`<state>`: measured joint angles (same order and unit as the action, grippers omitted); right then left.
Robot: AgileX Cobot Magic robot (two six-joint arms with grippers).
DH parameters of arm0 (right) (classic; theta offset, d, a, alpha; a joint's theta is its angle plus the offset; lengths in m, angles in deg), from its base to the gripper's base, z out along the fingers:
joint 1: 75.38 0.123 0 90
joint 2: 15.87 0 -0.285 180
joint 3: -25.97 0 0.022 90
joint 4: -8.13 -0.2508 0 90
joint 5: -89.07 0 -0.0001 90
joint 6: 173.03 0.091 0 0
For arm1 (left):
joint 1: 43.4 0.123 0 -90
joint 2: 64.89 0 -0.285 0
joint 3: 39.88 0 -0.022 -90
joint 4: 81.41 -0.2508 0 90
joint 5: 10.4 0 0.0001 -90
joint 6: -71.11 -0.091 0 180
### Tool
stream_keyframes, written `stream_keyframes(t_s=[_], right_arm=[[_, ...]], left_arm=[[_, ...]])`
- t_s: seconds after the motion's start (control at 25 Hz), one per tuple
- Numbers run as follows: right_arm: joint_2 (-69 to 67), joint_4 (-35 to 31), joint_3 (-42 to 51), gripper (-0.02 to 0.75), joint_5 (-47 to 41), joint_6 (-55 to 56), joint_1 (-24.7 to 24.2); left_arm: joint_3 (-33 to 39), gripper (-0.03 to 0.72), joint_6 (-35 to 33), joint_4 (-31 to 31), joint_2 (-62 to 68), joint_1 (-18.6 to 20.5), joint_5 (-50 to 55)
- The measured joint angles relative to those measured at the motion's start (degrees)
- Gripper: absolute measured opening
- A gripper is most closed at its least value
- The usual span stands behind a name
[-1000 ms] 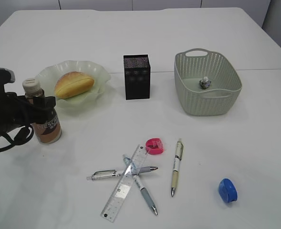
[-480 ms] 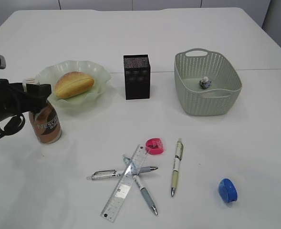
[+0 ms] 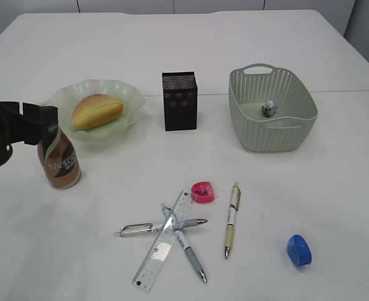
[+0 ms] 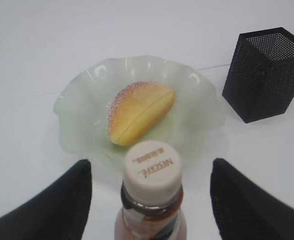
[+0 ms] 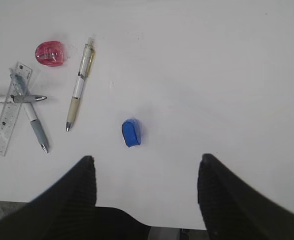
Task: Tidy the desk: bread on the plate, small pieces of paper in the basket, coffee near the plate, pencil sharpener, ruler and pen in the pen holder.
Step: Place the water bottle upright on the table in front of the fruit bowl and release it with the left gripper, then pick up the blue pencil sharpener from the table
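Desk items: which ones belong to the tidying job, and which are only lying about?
Job:
bread
plate
coffee
paper wad
basket
pen holder
ruler
three pens
pink sharpener
blue sharpener

Just lying about:
nothing visible

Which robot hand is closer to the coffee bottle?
Left. The left gripper has its open fingers either side of the coffee, not touching. The right gripper hovers far off, above the blue sharpener.

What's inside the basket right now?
One small crumpled paper wad lies on the floor of the basket. The near wall hides the front strip of the floor, so a second piece there cannot be ruled out.
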<state>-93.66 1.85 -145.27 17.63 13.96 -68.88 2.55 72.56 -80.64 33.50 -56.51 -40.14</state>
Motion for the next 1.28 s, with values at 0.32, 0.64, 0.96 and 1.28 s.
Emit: stream_keyframes(t_s=[0.32,0.64,0.96,1.28], right_arm=[[0.0,0.0,0.0,0.501,0.0,0.0,0.0],[0.0,-0.2,0.0,0.501,0.0,0.1,0.0],[0.0,-0.8,0.0,0.501,0.0,0.3,0.0],[0.0,-1.2,0.0,0.501,0.0,0.9,0.0]], left_arm=[[0.0,0.534,-0.1,1.8,-11.9,0.0,19.3],[0.0,0.501,-0.1,2.1,-26.8,0.7,42.7],[0.0,0.498,-0.1,2.1,-36.3,5.5,66.2],[-6.2,0.498,0.5,2.1,-38.2,5.6,87.6]])
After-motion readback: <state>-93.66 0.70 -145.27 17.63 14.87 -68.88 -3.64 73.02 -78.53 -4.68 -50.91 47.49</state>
